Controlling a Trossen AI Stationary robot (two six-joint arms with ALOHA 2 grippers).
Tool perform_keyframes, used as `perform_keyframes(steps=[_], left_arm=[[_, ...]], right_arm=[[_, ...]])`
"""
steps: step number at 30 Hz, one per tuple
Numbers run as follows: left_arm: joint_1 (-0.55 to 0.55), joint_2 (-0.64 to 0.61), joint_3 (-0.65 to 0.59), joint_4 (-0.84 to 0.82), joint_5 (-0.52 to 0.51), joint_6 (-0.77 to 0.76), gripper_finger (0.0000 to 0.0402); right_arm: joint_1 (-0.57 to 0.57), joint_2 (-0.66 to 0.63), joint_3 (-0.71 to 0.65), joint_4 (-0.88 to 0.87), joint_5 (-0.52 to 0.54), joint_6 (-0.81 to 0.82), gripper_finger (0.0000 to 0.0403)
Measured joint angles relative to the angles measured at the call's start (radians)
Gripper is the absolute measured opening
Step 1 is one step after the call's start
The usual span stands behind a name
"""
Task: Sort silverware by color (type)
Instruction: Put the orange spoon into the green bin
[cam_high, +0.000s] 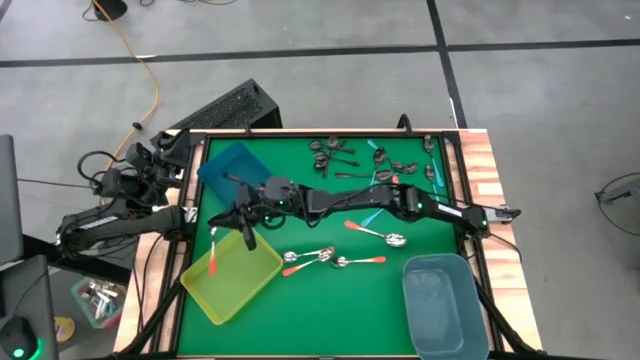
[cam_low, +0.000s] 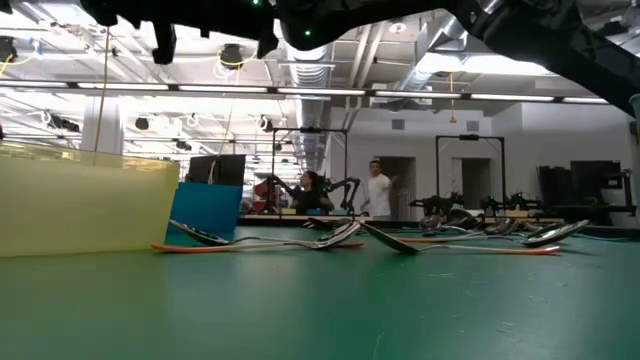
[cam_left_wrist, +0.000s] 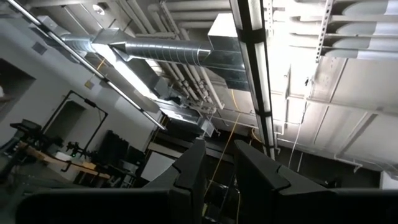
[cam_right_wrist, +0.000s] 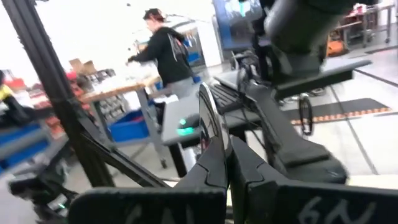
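Note:
My right gripper (cam_high: 228, 219) reaches level across the table to above the yellow bin's (cam_high: 262, 272) far corner and is shut on an orange-handled spoon (cam_right_wrist: 208, 118). Nothing lies in that bin. More silverware lies on the green mat: orange-handled spoons (cam_high: 310, 258) at mid-table, with dark spoons (cam_high: 330, 150) and teal-handled spoons (cam_high: 380, 150) along the far edge. My left gripper (cam_left_wrist: 221, 177) is raised off the table's left side, points up at the ceiling, and is slightly open with nothing in it. My right gripper pinches the spoon between its two fingers (cam_right_wrist: 211, 165). The silver bowl (cam_right_wrist: 209, 109) sticks out past the fingertips, seen edge-on. The orange handle hangs from the fingertips. The spoon is lifted clear above the yellow bin.
A blue bin (cam_high: 232, 165) stands at the far left corner and a clear grey bin (cam_high: 445, 305) at the near right. Several orange-handled spoons (cam_low: 330, 240) lie between the bins. My right arm (cam_high: 400, 200) spans the table's middle. People stand in the room beyond.

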Motion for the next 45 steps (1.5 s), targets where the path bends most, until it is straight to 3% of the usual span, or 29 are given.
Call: perform_keyframes(steps=[4,11,18,27,32,37,45], left_arm=[[0.000,0.000,0.000,0.000,0.000,0.000,0.0068],[0.000,0.000,0.000,0.000,0.000,0.001,0.0068],[0.000,0.000,0.000,0.000,-0.002,0.002,0.0068],[0.000,0.000,0.000,-0.006,-0.006,0.003,0.0068],[0.000,0.000,0.000,-0.011,-0.007,0.010,0.0068],[0.000,0.000,0.000,-0.012,-0.007,0.014,0.0068],[0.000,0.000,0.000,-0.025,-0.008,0.013,0.0067]], right_arm=[[-0.016,-0.004,-0.057,0.057,0.007,0.093,0.0007],[-0.078,-0.030,-0.392,0.517,-0.034,0.369,0.0007],[-0.046,-0.178,-0.599,0.610,0.089,0.275,0.0007],[0.018,-0.137,-0.610,0.542,0.146,0.209,0.0007],[0.036,-0.132,-0.610,0.451,0.228,0.112,0.0007],[0.049,-0.104,-0.608,0.503,0.239,0.126,0.0008],[0.035,-0.043,-0.610,0.607,0.224,0.282,0.0010]])
